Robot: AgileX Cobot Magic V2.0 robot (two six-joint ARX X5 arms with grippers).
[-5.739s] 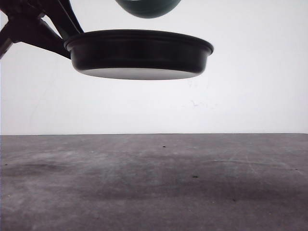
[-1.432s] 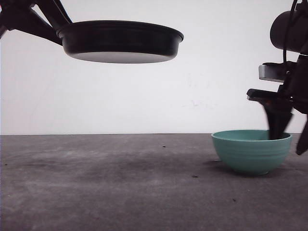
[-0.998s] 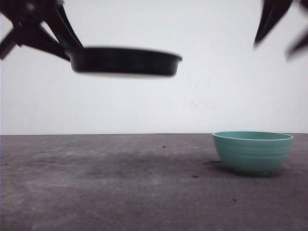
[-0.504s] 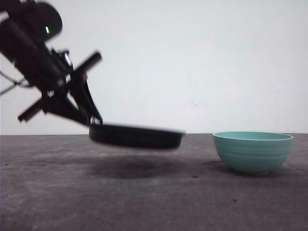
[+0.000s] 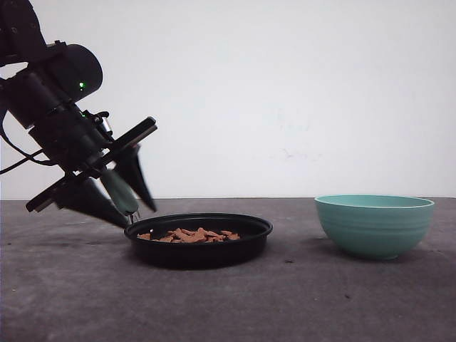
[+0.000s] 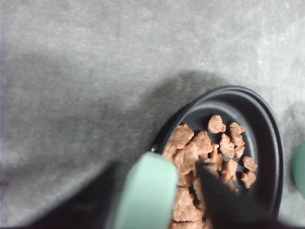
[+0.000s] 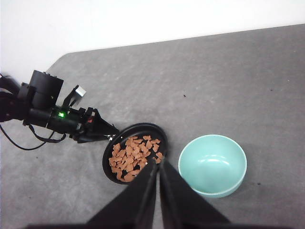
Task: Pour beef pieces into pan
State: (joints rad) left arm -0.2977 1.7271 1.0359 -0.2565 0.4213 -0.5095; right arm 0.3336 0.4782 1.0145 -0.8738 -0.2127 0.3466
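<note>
Pan (image 5: 198,240) sits flat on the grey table (image 5: 299,306), left of centre in the front view, its black wall hiding most of what lies inside from that low angle. Beef pieces (image 5: 189,235) show as a low reddish-brown heap just above the rim; from the right wrist view they (image 7: 134,153) spread over most of the pan (image 7: 108,157) floor, and the left wrist view shows them (image 6: 205,152) as flat irregular chunks lying loose on the black bottom, some overlapping. Bowl (image 5: 374,224), teal and ribbed, stands upright to the right of the pan, near it but apart; seen from above (image 7: 212,164) its inside is bare and glossy. Left gripper (image 5: 117,187) slants down to the pan's mint-green handle (image 5: 118,191), with a dark finger on each side of it; in the left wrist view the handle (image 6: 145,193) runs up between the fingers (image 6: 224,202), which are open. The handle's far end and the near rim of the pan (image 6: 267,143) are cut off or covered by the fingers in that view. Right gripper (image 7: 157,195) hangs high over the table, its two fingers pressed nearly together with a thin slit between them and nothing in it. Its tips overlap the pan's edge in that picture, hiding a few pieces. Left arm's upper part runs out of the front view.
</note>
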